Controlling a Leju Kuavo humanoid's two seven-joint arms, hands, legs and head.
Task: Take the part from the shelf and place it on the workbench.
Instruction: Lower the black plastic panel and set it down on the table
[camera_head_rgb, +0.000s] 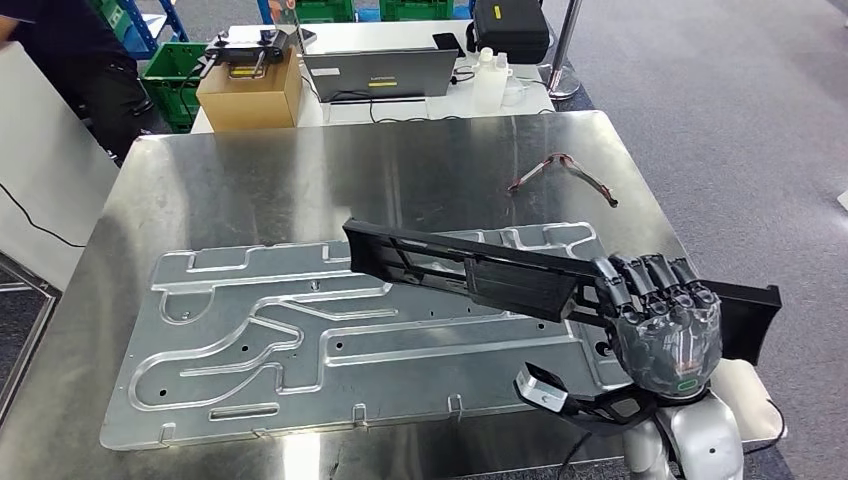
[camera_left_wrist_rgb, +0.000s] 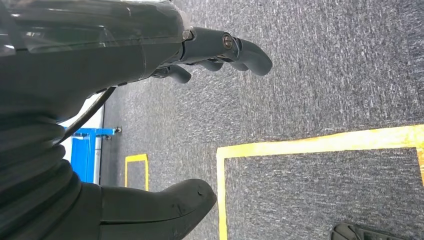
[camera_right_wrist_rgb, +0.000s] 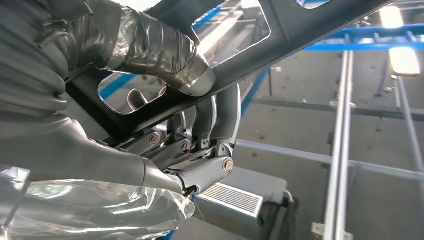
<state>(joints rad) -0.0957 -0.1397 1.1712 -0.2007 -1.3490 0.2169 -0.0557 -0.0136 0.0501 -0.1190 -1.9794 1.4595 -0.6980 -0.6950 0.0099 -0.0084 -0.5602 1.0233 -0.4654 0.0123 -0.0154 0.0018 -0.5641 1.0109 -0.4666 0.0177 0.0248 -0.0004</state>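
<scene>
- The right hand (camera_head_rgb: 660, 315) grips a long black plastic part (camera_head_rgb: 470, 265) near one end, the fingers curled over its top edge
- The part stretches from beyond the hand at the right, where a short end sticks out past the table edge, towards the middle of the workbench (camera_head_rgb: 300, 180)
- The part hangs tilted above a large pressed metal plate (camera_head_rgb: 250, 330) that lies flat on the workbench; whether the far tip touches the plate cannot be told
- In the right wrist view the thumb (camera_right_wrist_rgb: 165, 55), wrapped in shiny tape, presses on one face of the black part (camera_right_wrist_rgb: 300, 20) while the fingers (camera_right_wrist_rgb: 220, 120) hook round the other side, so the part is clamped between them
- The left hand (camera_left_wrist_rgb: 150, 100) hangs over grey carpet (camera_left_wrist_rgb: 325, 75) marked with yellow tape lines (camera_left_wrist_rgb: 310, 145); its fingers (camera_left_wrist_rgb: 240, 50) are slightly curled and set apart from the thumb (camera_left_wrist_rgb: 165, 205), with nothing between them
- A short bundle of wires lies on the workbench beyond the plate, well apart from the part
- Behind the workbench stands a white table with a laptop (camera_head_rgb: 380, 72), a cardboard box (camera_head_rgb: 250, 90), two white bottles (camera_head_rgb: 490, 78) and a black case (camera_head_rgb: 510, 28)
- A person in dark clothes (camera_head_rgb: 80, 60) stands at the far left, near green crates (camera_head_rgb: 180, 85)
</scene>
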